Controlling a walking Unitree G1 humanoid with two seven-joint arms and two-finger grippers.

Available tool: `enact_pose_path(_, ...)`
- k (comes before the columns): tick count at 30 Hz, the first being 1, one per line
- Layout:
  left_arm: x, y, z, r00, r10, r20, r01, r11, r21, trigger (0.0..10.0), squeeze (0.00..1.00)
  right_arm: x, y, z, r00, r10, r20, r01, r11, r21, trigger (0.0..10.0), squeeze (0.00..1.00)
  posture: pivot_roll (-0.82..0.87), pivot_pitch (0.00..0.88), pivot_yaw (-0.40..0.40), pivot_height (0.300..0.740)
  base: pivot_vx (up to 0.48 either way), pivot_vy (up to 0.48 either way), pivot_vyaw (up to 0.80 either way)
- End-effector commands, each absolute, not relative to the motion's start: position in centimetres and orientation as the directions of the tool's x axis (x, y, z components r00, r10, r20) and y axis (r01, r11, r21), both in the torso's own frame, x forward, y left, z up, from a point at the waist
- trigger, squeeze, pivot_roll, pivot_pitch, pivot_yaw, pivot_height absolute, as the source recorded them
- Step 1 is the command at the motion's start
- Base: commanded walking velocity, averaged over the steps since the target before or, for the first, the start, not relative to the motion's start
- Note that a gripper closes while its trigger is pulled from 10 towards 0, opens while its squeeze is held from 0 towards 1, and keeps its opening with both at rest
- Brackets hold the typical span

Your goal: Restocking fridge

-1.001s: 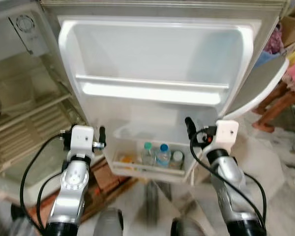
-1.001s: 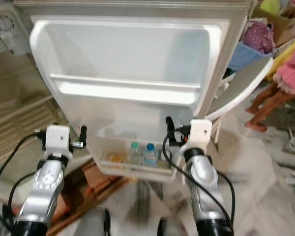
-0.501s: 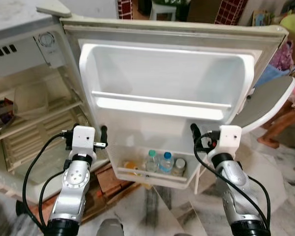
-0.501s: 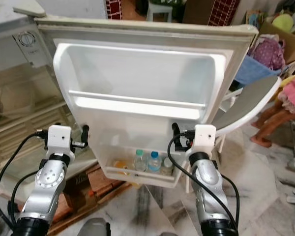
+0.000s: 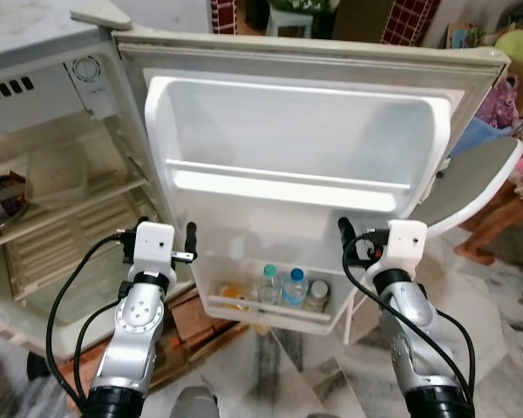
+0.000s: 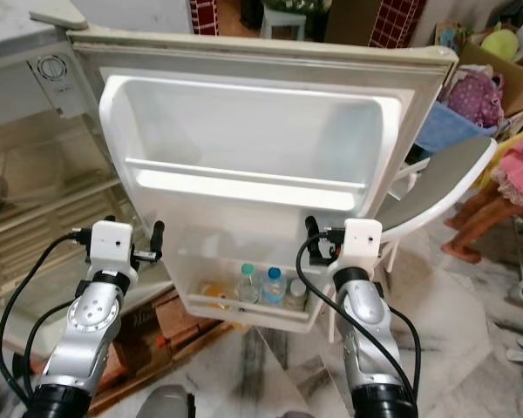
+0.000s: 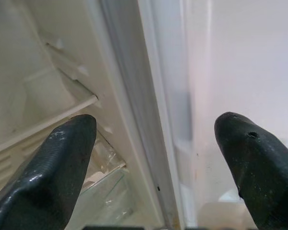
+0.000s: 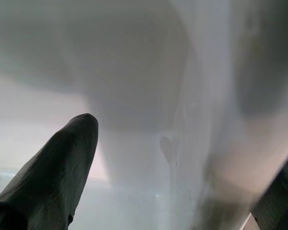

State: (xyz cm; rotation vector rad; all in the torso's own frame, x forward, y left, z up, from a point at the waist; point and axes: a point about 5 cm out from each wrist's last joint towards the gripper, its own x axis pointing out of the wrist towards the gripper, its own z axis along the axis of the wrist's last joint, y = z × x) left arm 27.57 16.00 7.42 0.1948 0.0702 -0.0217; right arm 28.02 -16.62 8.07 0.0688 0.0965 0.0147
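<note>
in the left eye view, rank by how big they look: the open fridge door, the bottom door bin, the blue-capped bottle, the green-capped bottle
1. Fridge door, by far the largest.
2. Bottom door bin.
3. Green-capped bottle and blue-capped bottle: they stand side by side in the bin and look alike in size, so no ranking.

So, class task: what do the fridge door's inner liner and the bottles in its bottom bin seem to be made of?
Door liner: looks like glossy white moulded plastic, with rounded corners and soft glare. Bottles: probably clear plastic, see-through with coloured caps, though glass can't be ruled out. Bottom bin: translucent white plastic, contents showing faintly through.
</note>
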Motion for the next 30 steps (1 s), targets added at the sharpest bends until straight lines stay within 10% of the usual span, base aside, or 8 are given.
enact_pose_path(1, 27.8, 16.1, 7.4, 0.997, -0.008, -0.081, 0.024, 0.98, 0.198, 10.0, 0.0, 29.3, -12.6, 11.1, 0.975, 0.217, 0.041, -0.22, 0.972, 0.079, 10.0, 0.0, 0.09, 0.0, -0.006, 0.74, -0.3, 0.0, 0.0)
enact_pose_path(21, 28.4, 17.5, 8.1, 0.997, 0.024, -0.068, -0.007, 0.971, 0.238, 10.0, 0.0, 30.4, -12.3, 11.7, 0.971, 0.232, 0.053, -0.236, 0.966, 0.106, 10.0, 0.0, 0.11, 0.0, 0.015, 0.74, -0.044, -0.291, 0.0)
enact_pose_path(30, 28.1, 17.2, 7.7, 0.996, 0.03, -0.083, -0.009, 0.971, 0.24, 10.0, 0.0, 29.0, -10.4, 12.1, 0.83, 0.554, 0.073, -0.555, 0.802, 0.22, 10.0, 0.0, 0.1, 0.0, 0.013, 0.74, 0.0, -0.48, 0.0)
